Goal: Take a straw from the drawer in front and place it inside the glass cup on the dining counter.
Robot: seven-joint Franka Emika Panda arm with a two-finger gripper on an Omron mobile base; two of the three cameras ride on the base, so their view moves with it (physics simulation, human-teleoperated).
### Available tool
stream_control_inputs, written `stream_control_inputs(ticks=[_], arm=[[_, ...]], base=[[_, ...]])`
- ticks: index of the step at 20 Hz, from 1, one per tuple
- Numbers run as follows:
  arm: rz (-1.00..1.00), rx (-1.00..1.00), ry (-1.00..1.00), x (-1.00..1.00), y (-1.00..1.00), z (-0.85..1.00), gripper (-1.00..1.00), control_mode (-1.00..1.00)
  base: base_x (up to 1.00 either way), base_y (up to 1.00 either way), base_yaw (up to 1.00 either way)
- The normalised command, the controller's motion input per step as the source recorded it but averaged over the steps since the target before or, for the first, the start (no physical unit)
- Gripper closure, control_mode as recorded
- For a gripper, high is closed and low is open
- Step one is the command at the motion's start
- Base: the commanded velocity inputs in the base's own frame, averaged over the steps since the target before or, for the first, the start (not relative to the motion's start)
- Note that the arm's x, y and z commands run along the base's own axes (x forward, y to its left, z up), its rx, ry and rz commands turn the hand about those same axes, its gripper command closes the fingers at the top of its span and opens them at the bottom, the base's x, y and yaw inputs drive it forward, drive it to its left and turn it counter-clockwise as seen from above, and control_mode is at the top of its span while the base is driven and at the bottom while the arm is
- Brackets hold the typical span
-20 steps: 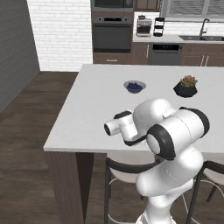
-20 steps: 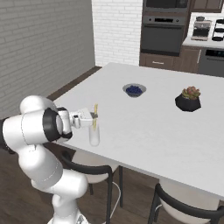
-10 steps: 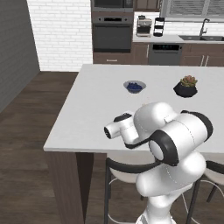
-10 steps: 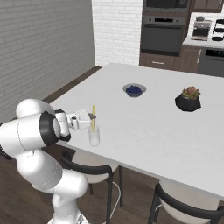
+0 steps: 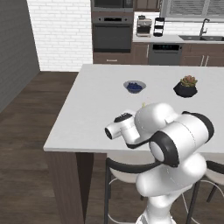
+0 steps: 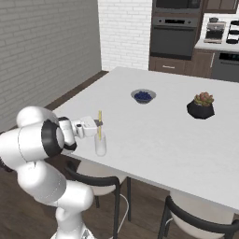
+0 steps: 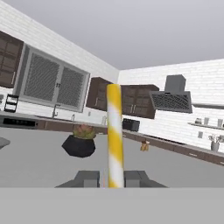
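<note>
Gripper (image 6: 99,123) closed on the straw (image 6: 100,124), which stands upright, long axis vertical, lower end inside the cup (image 6: 101,145) near the counter's (image 6: 154,135) edge. Bowl (image 6: 143,96) at 1 o'clock; potted plant (image 6: 201,105) at 2 o'clock, both well apart.

Bare dining counter (image 6: 154,135) between glass cup (image 6: 101,145) and bowl (image 6: 143,96).

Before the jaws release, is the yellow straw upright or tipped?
Upright: the thin yellow straw stands vertically, its lower end in the clear glass cup.
</note>
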Motion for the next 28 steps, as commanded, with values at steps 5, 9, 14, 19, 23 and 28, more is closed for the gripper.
stream_control_inputs(ticks=[5, 9, 14, 19, 23, 28], arm=[[0.02, 0.00, -0.17, -0.10, -0.02, -0.13, -1.00, -1.00], [0.02, 0.00, -0.17, -0.03, -0.02, -0.08, -1.00, -1.00], [0.05, 0.01, -0.29, -0.31, 0.00, 0.27, -1.00, -1.00], [0.10, 0.03, -0.63, -0.59, 0.12, 1.00, -1.00, -1.00], [0.14, 0.23, -0.47, -0.83, 0.27, 1.00, -1.00, -1.00], [0.16, 0.77, 0.03, -1.00, -0.01, 0.67, -1.00, -1.00]], base=[[0.00, 0.00, 0.00], [0.00, 0.00, 0.00], [0.00, 0.00, 0.00], [0.00, 0.00, 0.00], [0.00, 0.00, 0.00], [0.00, 0.00, 0.00]])
